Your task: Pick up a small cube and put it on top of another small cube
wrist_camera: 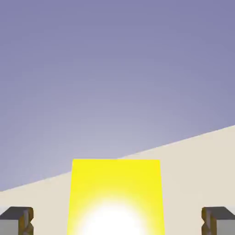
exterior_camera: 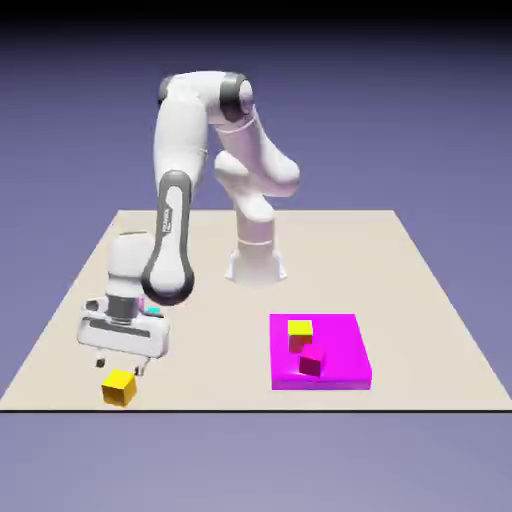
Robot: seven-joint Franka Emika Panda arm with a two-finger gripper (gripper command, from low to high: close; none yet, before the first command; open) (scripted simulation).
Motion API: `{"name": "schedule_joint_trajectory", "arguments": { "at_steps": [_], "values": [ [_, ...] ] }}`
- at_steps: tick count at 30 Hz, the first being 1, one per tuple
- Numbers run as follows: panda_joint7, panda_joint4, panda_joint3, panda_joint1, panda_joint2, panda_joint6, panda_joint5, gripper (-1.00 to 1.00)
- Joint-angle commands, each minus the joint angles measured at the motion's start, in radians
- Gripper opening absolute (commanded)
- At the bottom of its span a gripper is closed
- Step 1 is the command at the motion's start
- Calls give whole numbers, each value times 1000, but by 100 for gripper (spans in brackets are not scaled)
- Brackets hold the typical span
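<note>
yellow cube [exterior_camera: 119, 388] near the table's front edge, toward the exterior view's left, just below my gripper [exterior_camera: 120, 368], whose two fingers stand wide apart with nothing between them in the exterior view. in the hand view the cube's bright top, glaring white at the bottom edge, lies midway between my fingertips, touching neither. behind my hand, a sliver of the cyan cube [exterior_camera: 153, 310] shows, mostly hidden. well apart, toward the exterior view's right, a magenta slab [exterior_camera: 345, 348] lies flat on the table [exterior_camera: 220, 350], bearing a yellow-topped cube [exterior_camera: 300, 335] and a dark pink-red cube [exterior_camera: 312, 361].
</note>
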State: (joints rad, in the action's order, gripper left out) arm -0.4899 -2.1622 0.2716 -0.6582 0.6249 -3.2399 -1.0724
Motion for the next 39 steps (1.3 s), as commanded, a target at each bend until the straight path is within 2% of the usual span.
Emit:
{"name": "schedule_joint_trajectory", "arguments": {
  "at_steps": [1,2,3,11,25,27,39],
  "values": [
    [-19,23,29,-25,36,-20,-6,0],
    [-28,35,43,-38,54,-30,-9,0],
    [-28,35,43,-38,54,-30,-9,-100],
    [105,-136,-136,119,-196,91,10,-100],
    [440,-643,74,-74,-598,-208,-525,-100],
    [450,-658,80,-80,-610,-217,-541,-100],
    [893,-701,19,-118,-451,-319,-20,-100]
  ]
}}
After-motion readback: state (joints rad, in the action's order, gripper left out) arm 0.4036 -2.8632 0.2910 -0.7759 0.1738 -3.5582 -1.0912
